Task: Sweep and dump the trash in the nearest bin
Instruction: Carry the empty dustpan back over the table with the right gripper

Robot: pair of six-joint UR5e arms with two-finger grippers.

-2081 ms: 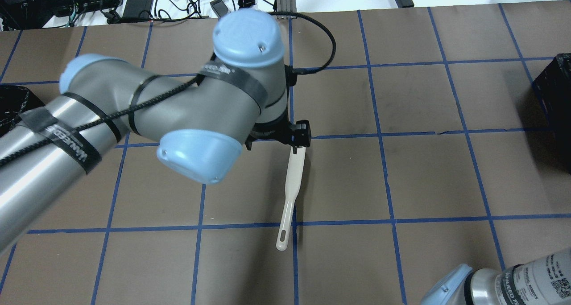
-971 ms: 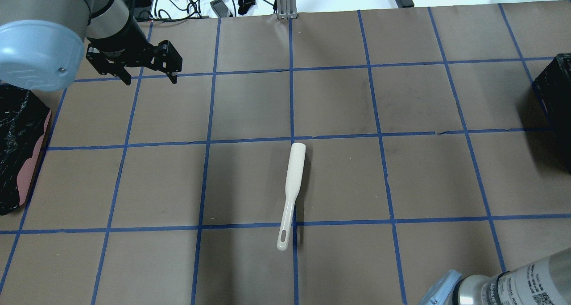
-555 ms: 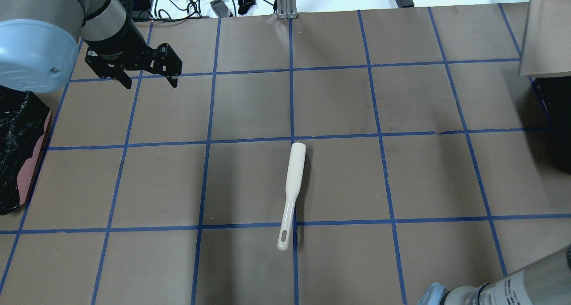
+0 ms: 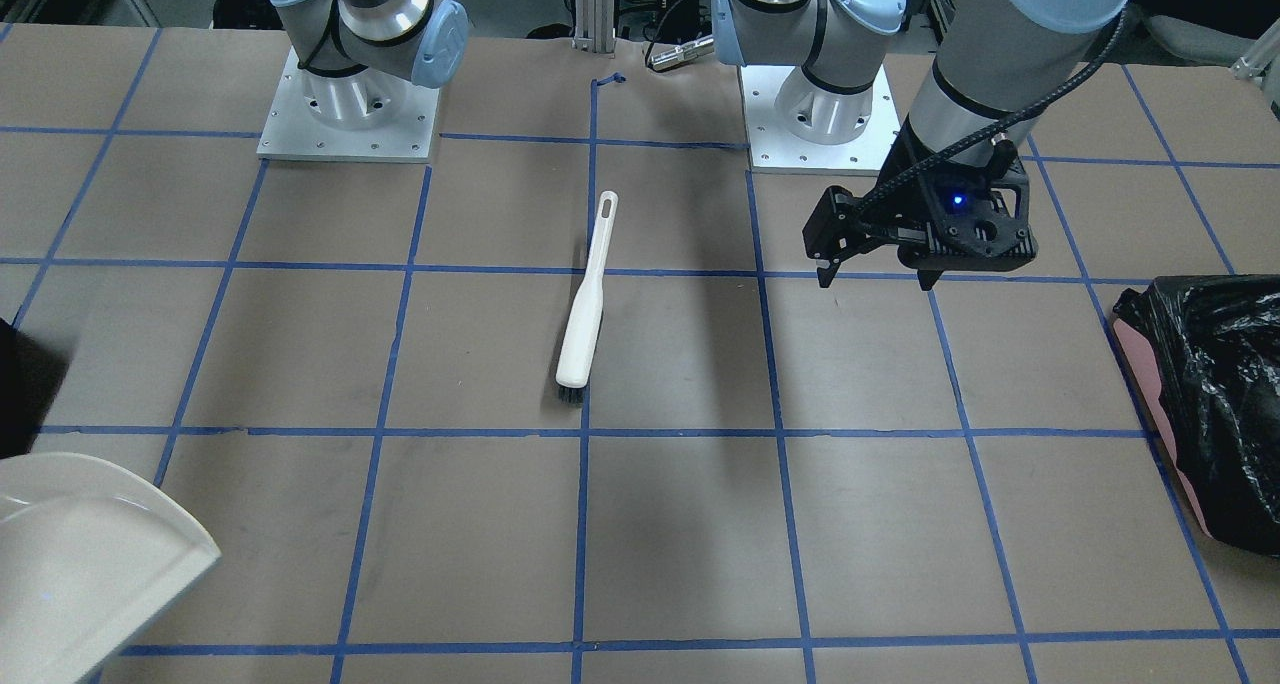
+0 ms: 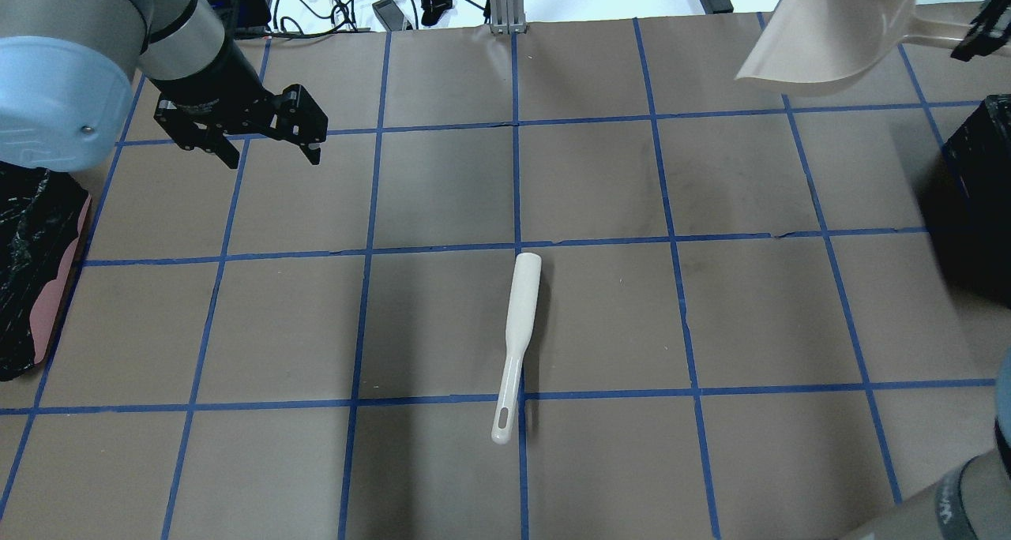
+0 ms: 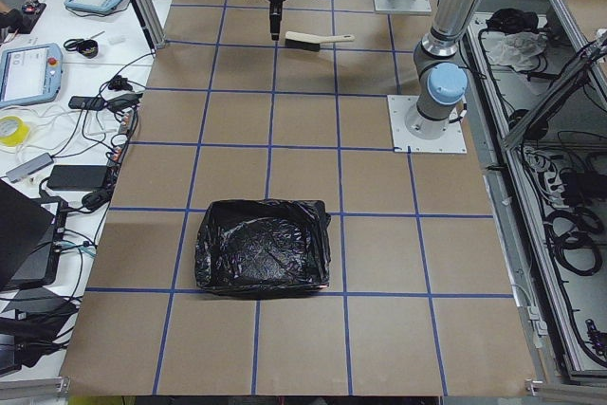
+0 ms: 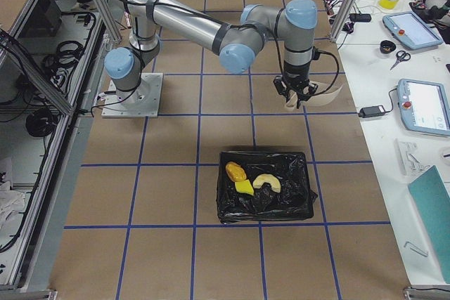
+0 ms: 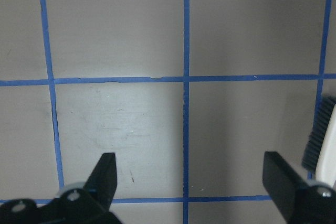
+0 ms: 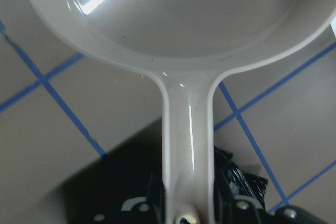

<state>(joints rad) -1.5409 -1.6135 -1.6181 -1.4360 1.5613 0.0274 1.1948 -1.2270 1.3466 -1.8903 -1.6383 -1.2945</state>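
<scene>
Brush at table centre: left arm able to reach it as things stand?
Likely yes. The left gripper hangs open and empty, the brush lies by itself, handle exposed, and nothing shows between them. The dustpan is held well away.

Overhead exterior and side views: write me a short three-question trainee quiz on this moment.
1. True or false: the left gripper is open, and the brush lies on the table apart from it.
2. The right gripper holds: A) the brush B) the dustpan C) nothing.
3. Fill in: ___ pieces of trash lie in the bin in the exterior right view.
Key: 1 true; 2 B; 3 three.
</scene>
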